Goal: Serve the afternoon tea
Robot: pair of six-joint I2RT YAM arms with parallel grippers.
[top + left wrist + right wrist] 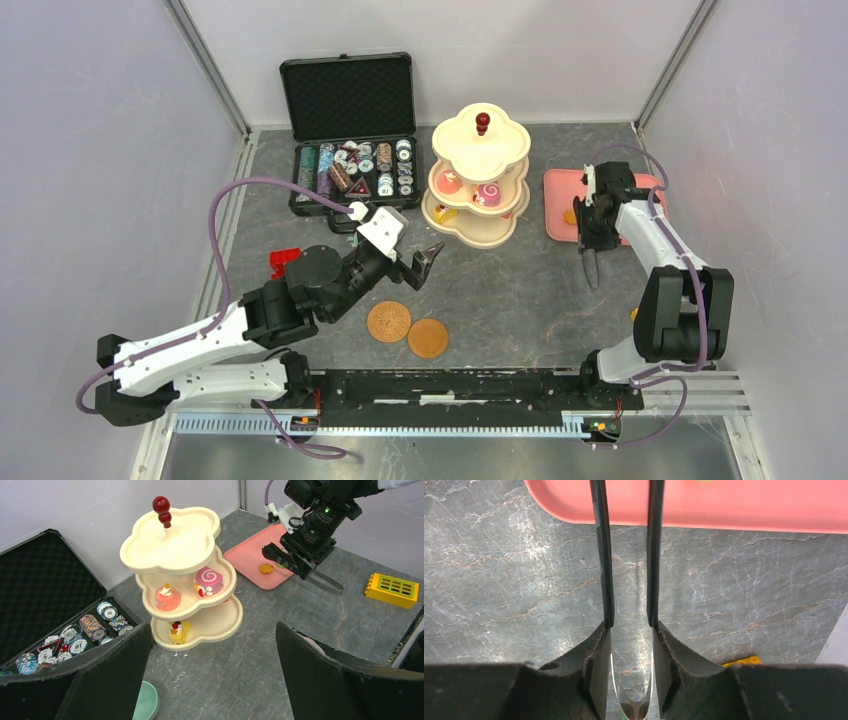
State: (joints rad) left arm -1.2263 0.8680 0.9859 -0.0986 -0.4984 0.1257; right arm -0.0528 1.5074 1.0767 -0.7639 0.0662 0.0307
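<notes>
Right gripper (631, 645) clamps the tongs (602, 555), whose tips are apart and empty. Left gripper (424, 262) gapes, holding nothing. Next, I'd say: ease tips toward 12 o'clock, straddle cookie (266, 568) on tray (556, 190), squeeze gently.

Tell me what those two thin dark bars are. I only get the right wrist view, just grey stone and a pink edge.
Observer: They are tongs, gripped by the right gripper; the left wrist view shows them whole.
Operator: And the pink edge?
Observer: It belongs to a pink tray with a small orange pastry lying on it.
Operator: Is any cake served?
Observer: Yes, the stand holds pastries on its lower two tiers; its top tier is bare.
</notes>
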